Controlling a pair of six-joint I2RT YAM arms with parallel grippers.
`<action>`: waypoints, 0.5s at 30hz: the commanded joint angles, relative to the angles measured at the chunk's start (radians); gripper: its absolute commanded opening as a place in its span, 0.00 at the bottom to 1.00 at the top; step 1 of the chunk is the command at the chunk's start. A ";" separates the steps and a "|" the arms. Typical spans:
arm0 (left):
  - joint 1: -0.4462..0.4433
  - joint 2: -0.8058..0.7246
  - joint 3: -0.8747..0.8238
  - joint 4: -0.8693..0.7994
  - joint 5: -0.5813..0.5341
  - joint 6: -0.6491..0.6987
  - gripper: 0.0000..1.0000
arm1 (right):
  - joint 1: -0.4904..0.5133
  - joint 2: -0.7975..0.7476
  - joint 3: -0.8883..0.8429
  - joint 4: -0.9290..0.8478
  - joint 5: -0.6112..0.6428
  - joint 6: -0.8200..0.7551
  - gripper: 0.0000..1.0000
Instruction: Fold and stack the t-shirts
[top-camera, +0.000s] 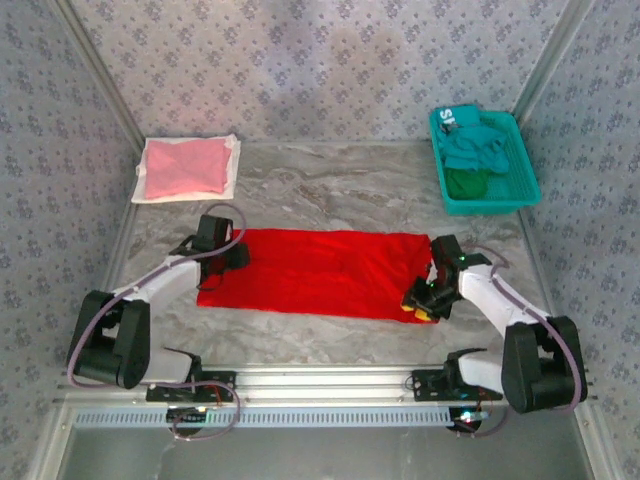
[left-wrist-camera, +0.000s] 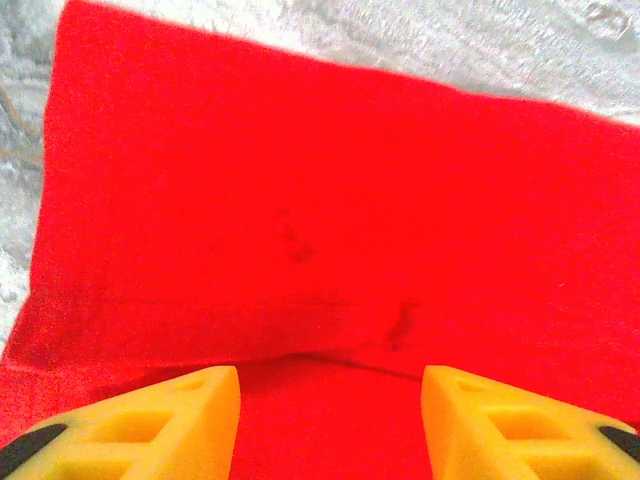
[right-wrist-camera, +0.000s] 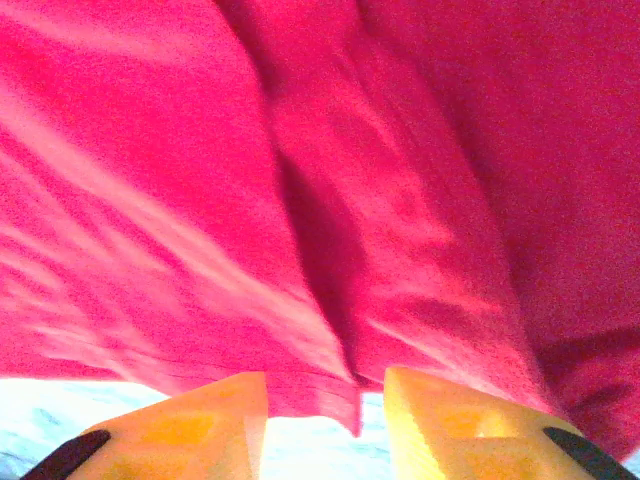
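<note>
A bright red t-shirt (top-camera: 320, 272) lies folded into a long band across the middle of the table. My left gripper (top-camera: 225, 252) sits at its left end. In the left wrist view that gripper (left-wrist-camera: 330, 420) is open, its yellow fingers (left-wrist-camera: 180, 420) wide apart just over the red cloth (left-wrist-camera: 330, 200), with a fold edge ahead of them. My right gripper (top-camera: 425, 300) is at the shirt's near right corner. In the right wrist view it (right-wrist-camera: 325, 420) stands open, with the rumpled red hem (right-wrist-camera: 330, 385) hanging loose between the fingers. A folded pale pink t-shirt (top-camera: 185, 168) lies at the back left.
The pink shirt rests on a flat white sheet (top-camera: 232, 150). A teal mesh basket (top-camera: 500, 200) at the back right holds a teal t-shirt (top-camera: 478, 148) and a dark green one (top-camera: 466, 183). Patterned walls close in the table on three sides.
</note>
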 joint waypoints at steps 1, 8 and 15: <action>0.003 0.016 0.068 -0.027 0.015 0.021 0.52 | -0.048 -0.023 0.099 -0.015 0.074 -0.025 0.38; 0.005 0.142 0.151 -0.008 0.038 0.021 0.52 | -0.096 0.209 0.235 0.150 0.136 -0.026 0.37; 0.013 0.224 0.187 0.010 0.056 0.027 0.52 | -0.117 0.422 0.334 0.324 0.136 -0.010 0.38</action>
